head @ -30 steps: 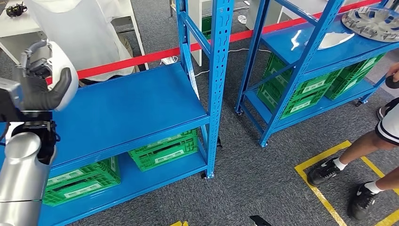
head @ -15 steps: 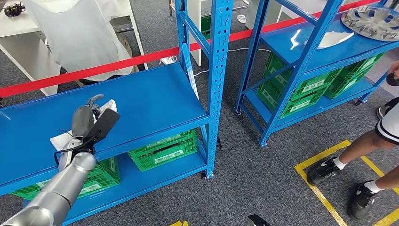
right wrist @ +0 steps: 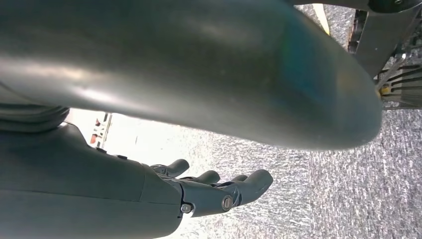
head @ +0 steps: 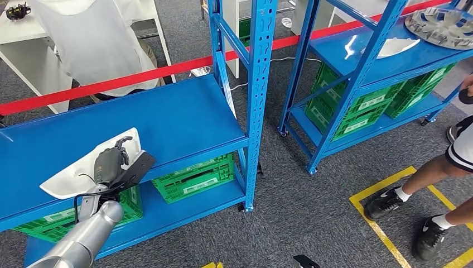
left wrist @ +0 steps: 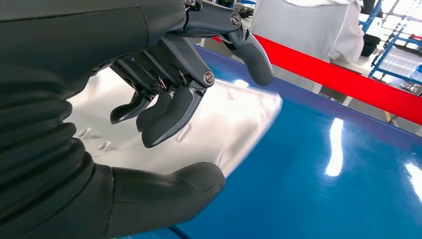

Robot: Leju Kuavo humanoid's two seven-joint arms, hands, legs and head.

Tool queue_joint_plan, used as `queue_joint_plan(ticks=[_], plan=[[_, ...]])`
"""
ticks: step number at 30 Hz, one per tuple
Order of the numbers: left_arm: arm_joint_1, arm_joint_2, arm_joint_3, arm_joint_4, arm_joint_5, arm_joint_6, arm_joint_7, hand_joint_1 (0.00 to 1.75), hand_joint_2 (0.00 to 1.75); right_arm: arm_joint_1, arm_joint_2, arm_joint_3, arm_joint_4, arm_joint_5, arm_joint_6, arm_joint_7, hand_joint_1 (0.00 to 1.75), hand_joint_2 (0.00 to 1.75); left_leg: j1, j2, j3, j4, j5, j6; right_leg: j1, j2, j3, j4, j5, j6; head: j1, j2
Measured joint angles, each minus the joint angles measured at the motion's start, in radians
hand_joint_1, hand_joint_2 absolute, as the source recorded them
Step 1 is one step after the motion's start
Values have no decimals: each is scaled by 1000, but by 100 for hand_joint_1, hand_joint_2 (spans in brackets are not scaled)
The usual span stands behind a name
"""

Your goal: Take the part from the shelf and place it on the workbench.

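The white moulded part (head: pixel 72 173) lies on the blue shelf (head: pixel 184 117), near its front edge at the left. My left hand (head: pixel 114 164) is open above it. In the left wrist view the dark fingers (left wrist: pixel 164 99) and the thick thumb (left wrist: pixel 164 191) are apart above the part. My right hand (right wrist: pixel 209 191) hangs over grey carpet with its fingers apart and nothing in them.
A blue upright post (head: pixel 259 84) stands at the shelf's right end. Green crates (head: pixel 192 176) fill the lower level. A second rack (head: pixel 357 44) carries a wheel cover (head: pixel 440 25). A white table (head: pixel 17 33) stands beyond red tape (head: pixel 167 70). A person's legs (head: pixel 424 184) stand at the right.
My left arm has swung down from close to the camera to the shelf, carrying the white part, which now sits on the shelf surface.
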Motion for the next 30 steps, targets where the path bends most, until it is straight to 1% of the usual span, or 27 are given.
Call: queue_joint_plan(ticks=[11, 17, 30], plan=[[0, -6, 0, 9, 17, -1, -23, 175, 175, 0, 0, 0, 0, 4, 0, 0, 0, 0, 0, 0, 0, 0, 0, 0, 0, 0, 0, 0, 0, 0, 0, 0], [-3, -6, 0, 10, 25, 0, -52, 175, 175, 0, 0, 0, 0, 5, 0, 0, 0, 0, 0, 0, 0, 0, 0, 0, 0, 0, 0, 0, 0, 0, 0, 0], [-18, -5, 0, 10, 38, -12, -66, 175, 175, 0, 0, 0, 0, 4, 1, 0, 0, 0, 0, 0, 0, 0, 0, 0, 0, 0, 0, 0, 0, 0, 0, 0]])
